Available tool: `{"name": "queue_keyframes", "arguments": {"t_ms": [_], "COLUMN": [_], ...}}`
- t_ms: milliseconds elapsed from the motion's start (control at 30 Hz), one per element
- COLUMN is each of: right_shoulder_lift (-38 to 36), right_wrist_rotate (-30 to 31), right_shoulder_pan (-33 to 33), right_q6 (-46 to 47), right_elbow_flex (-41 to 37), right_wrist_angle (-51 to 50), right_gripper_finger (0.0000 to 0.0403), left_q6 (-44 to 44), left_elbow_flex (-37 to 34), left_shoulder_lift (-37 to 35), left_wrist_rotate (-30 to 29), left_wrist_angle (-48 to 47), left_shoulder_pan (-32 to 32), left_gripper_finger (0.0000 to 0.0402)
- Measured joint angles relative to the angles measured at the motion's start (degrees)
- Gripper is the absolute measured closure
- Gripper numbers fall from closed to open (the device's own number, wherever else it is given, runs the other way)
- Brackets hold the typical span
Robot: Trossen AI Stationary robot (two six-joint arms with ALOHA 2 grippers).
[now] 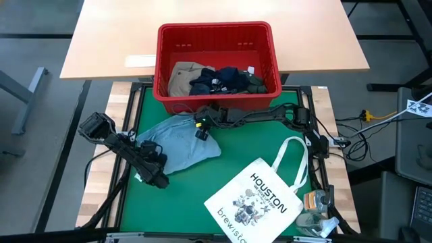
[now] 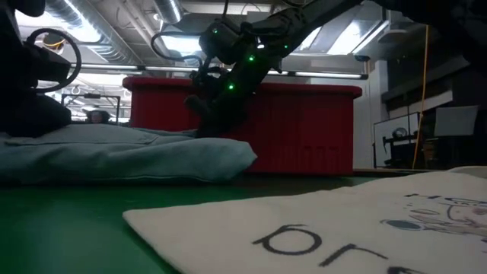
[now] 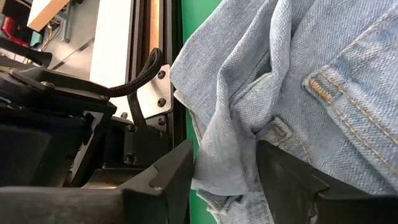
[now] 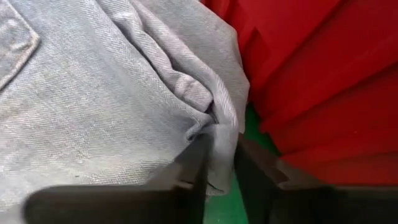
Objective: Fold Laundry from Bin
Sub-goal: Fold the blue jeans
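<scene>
high view, bin: red bin [image 1: 217, 37] at top centre of frame, straddling the wood table [image 1: 108, 40] and the green mat [image 1: 236, 158].
high view, bin contents: khaki garment [image 1: 183, 75] on the left, navy garment [image 1: 219, 79] in the middle, dark green garment [image 1: 260, 84] on the right.
high view, denim: light blue denim garment [image 1: 177, 143] lies crumpled on the mat, left of centre, just below the bin.
high view, left gripper: left gripper [image 1: 160, 179] at the denim's lower-left edge, arm coming in from the left.
high view, right gripper: right gripper [image 1: 200, 129] at the denim's top edge beside the bin wall, arm reaching across from the right.
high view, tote: white HOUSTON tote bag [image 1: 260, 199] lower right on the mat, apart from the denim.
low view: denim is a low heap at left, bin behind it at centre, right arm drops onto the heap's far edge, tote print fills the lower right.
left wrist view, claw: fingers [image 3: 168, 177] spread wide, a fold of denim hangs in the gap, not pinched.
right wrist view, claw: fingers [image 4: 200, 163] set narrow with a denim edge between them; cannot tell if it is gripped. Red bin wall at upper right of frame.
</scene>
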Motion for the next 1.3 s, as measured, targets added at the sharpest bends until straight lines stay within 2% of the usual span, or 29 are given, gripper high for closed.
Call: {"name": "queue_keyframes", "arguments": {"t_ms": [100,200,367,533,600,700,833,1033,1200,1300], "right_shoulder_lift": [0.0,-0.4,-1.3,-1.3,-1.3,-1.3,-0.7,1.9,1.7,1.5], "right_wrist_rotate": [1.5,1.3,2.0,0.2,-1.9,-8.9,-16.0,-15.6,-15.4,-16.4], "right_shoulder_pan": [0.0,0.0,1.0,1.8,2.0,2.3,3.3,5.8,7.6,9.1], "right_q6": [0.0,0.1,0.1,0.3,0.9,4.4,2.3,-0.3,-0.2,-0.1], "right_elbow_flex": [0.0,0.1,3.5,8.8,10.3,11.0,9.1,3.3,-0.7,-1.4], "right_wrist_angle": [-0.3,-1.1,-8.4,-18.0,-20.4,-21.2,-18.9,-15.0,-14.5,-18.3], "right_gripper_finger": [0.0277,0.0256,0.0253,0.0255,0.0255,0.0255,0.0255,0.0255,0.0255,0.0255], "left_q6": [1.6,1.8,4.7,10.3,12.8,15.3,17.2,19.0,20.0,20.1], "left_elbow_flex": [0.5,2.8,7.4,12.8,13.9,14.0,10.5,3.7,3.9,5.3], "left_shoulder_lift": [0.0,0.0,-1.5,-1.5,-1.5,-1.5,-1.4,-1.6,-1.6,-1.5], "left_wrist_rotate": [1.1,3.0,-1.0,-1.5,-1.5,-2.3,-4.8,-6.0,-6.2,-5.5], "left_wrist_angle": [-1.7,-6.5,-6.4,-5.3,-2.1,4.9,16.0,30.5,35.9,40.2], "left_shoulder_pan": [0.5,0.8,0.8,0.8,0.6,0.5,0.1,0.0,-0.9,-2.5], "left_gripper_finger": [0.0224,0.0223,0.0223,0.0223,0.0223,0.0223,0.0223,0.0223,0.0223,0.0223]}}
